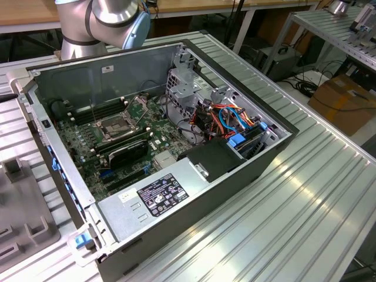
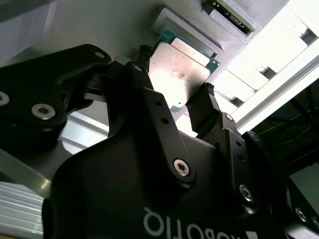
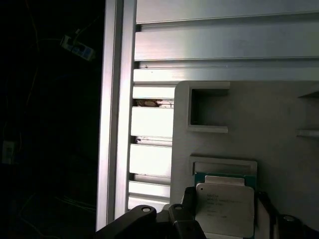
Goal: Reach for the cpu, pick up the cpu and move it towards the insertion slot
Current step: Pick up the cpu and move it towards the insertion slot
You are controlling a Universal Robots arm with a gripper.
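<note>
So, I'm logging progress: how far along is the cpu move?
Done: the reach. The gripper is down at the cpu. In hand: the pick. The cpu lies in its tray recess, and whether it is gripped cannot be told. Left: the lift and the carry to the slot in the open case.

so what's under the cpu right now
A grey tray, whose raised-rim pocket frames the cpu; the tray lies on aluminium slats. The pocket floor right beneath the chip is covered.
</note>
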